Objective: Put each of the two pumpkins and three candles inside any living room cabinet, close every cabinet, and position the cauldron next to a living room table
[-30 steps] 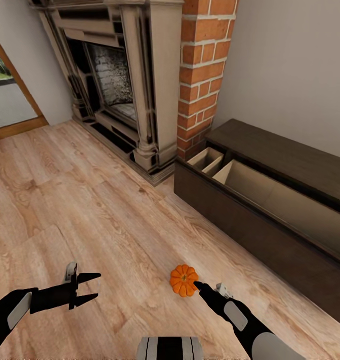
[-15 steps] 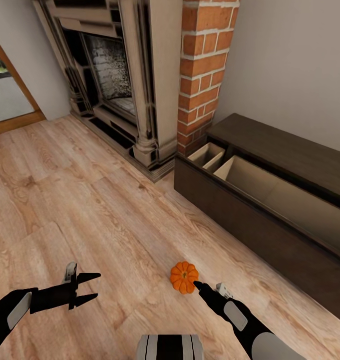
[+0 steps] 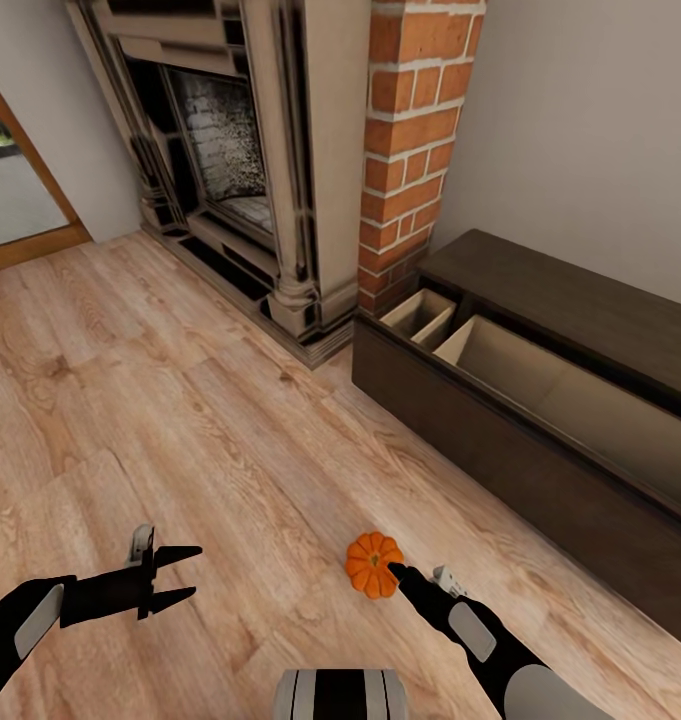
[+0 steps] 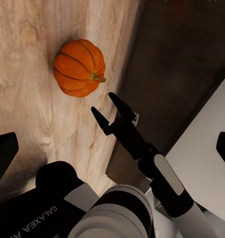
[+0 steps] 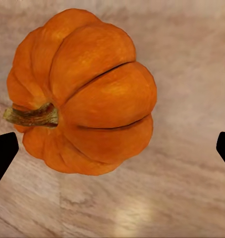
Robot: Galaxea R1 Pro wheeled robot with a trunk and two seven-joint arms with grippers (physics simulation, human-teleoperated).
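One small ribbed orange pumpkin [image 3: 373, 565] lies on the wood floor with its stem pointing up. My right gripper [image 3: 394, 572] is open right beside it, its tips almost at the pumpkin's near side. In the right wrist view the pumpkin [image 5: 87, 94] sits large between the spread fingers of the right gripper [image 5: 112, 151]. The left wrist view looks across at the pumpkin [image 4: 79, 68] and the right gripper [image 4: 103, 102]. My left gripper [image 3: 185, 575] hangs open over bare floor, well to the left. The dark brown cabinet [image 3: 500, 450] stands at the right with its pale-lined drawers pulled open.
A stone fireplace [image 3: 240, 150] and a red brick column [image 3: 410, 150] stand at the back, just left of the cabinet. A glazed door opening [image 3: 10, 200] is at far left. Wood floor [image 3: 180, 400] spreads between me and the fireplace.
The whole view has shifted slightly, so the camera moved. Both arms hold the same pose. The pumpkin sits a little nearer to the right gripper's tips.
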